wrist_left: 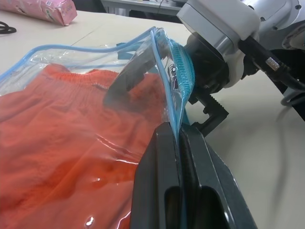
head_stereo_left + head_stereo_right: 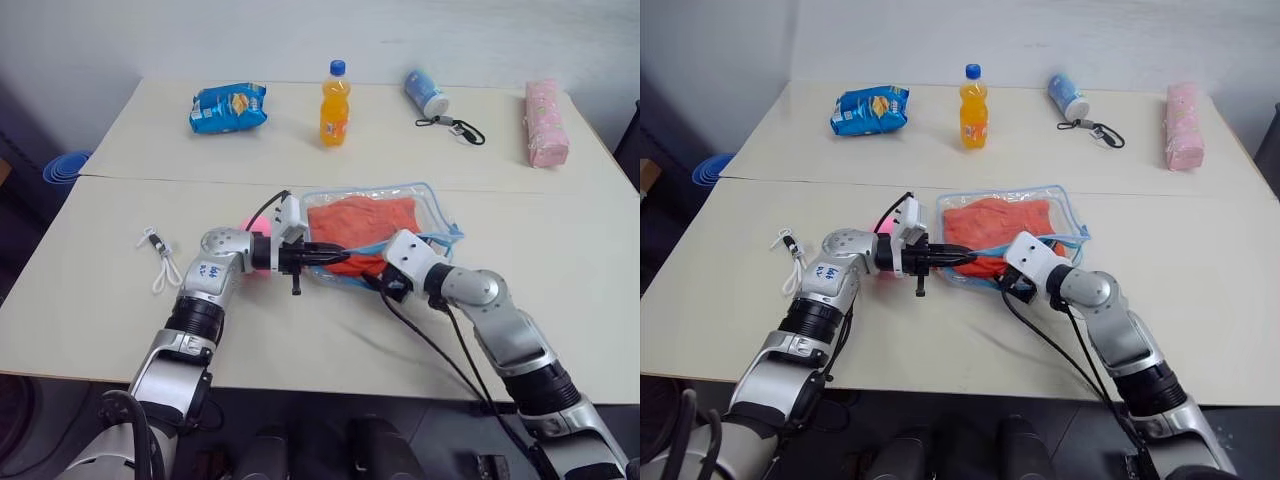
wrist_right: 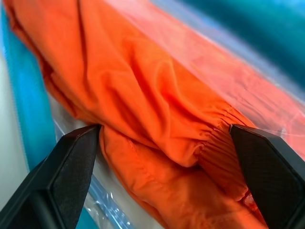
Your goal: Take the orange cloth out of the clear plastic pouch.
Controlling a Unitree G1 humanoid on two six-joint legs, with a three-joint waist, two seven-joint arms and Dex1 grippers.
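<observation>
The clear plastic pouch with light-blue trim lies flat in the middle of the table, its open mouth toward me. The orange cloth sits folded inside, bulging out at the mouth. My left gripper reaches in level from the left and is shut on the pouch's blue-trimmed edge, lifting that flap. My right gripper is open at the mouth, with one finger on each side of a bunched fold of the cloth. In the left wrist view the right gripper's body stands close behind the raised flap.
Along the far edge stand a blue snack packet, an orange soda bottle, a lying white-and-blue bottle with a black strap and a pink packet. A pink object lies behind my left wrist, a white cord further left.
</observation>
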